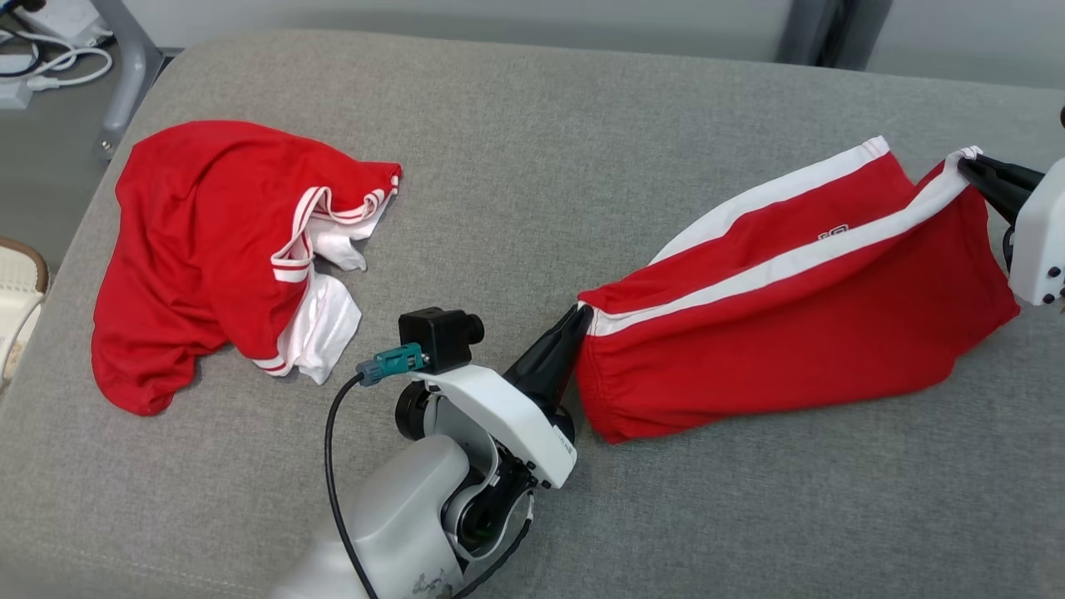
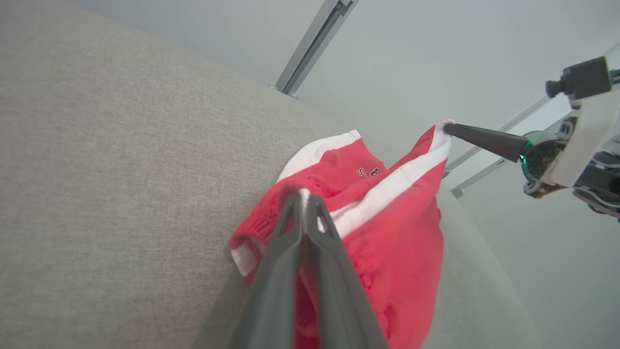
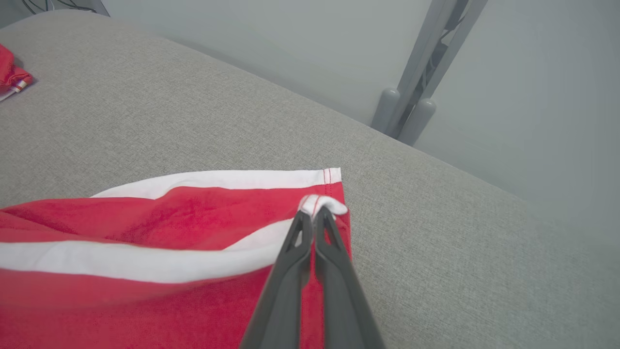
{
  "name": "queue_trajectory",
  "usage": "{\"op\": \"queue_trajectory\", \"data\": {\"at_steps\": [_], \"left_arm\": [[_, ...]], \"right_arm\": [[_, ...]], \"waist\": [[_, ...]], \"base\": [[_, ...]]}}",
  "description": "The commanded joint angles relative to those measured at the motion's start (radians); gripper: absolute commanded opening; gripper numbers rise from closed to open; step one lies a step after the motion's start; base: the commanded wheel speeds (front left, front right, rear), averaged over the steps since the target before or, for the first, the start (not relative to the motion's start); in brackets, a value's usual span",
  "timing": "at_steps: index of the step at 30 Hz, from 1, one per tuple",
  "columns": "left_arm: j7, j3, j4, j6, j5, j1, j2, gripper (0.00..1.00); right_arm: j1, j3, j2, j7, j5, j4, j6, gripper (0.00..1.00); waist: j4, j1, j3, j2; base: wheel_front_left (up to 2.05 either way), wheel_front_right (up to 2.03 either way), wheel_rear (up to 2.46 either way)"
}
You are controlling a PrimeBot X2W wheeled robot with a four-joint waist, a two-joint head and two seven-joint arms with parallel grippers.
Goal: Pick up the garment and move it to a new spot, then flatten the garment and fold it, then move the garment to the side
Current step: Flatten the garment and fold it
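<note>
The garment (image 1: 799,324) is a pair of red shorts with white side stripes, stretched across the right half of the grey table (image 1: 532,133). My left gripper (image 1: 582,314) is shut on its waistband corner at the left end. My right gripper (image 1: 965,164) is shut on the white-striped hem corner at the far right, holding it lifted. In the left wrist view the garment (image 2: 387,228) hangs beyond my closed left gripper (image 2: 304,195), with the right gripper (image 2: 448,128) pinching the far corner. The right wrist view shows the right gripper (image 3: 315,213) clamped on the garment (image 3: 145,252) hem.
A second red and white garment (image 1: 225,249) lies crumpled at the table's left. Cables and a metal leg (image 1: 125,75) stand off the far left edge. A metal frame post (image 3: 416,97) rises behind the table.
</note>
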Motion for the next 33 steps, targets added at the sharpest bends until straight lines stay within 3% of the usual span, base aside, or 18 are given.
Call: {"op": "queue_trajectory", "data": {"at_steps": [1,12,33], "left_arm": [[-0.008,-0.007,-0.007,0.011,-0.011,-0.023,0.005,0.00],[-0.014,0.095,-0.131,0.076,0.029,-0.023,0.005,0.00],[-0.014,0.059,-0.211,0.119,0.065,-0.063,0.005,0.00]], "right_arm": [[-0.014,0.010,0.006,-0.014,-0.009,0.007,0.000,0.00],[-0.085,0.040,0.026,-0.096,-0.043,0.104,0.000,0.00],[-0.153,0.049,0.079,-0.130,-0.045,0.260,0.000,0.00]], "waist": [[0.012,0.0000,0.018,0.0000],[0.046,0.0000,0.081,0.0000],[0.065,0.0000,0.165,0.0000]], "base": [[0.00,0.00,0.00],[0.00,0.00,0.00],[0.00,0.00,0.00]]}}
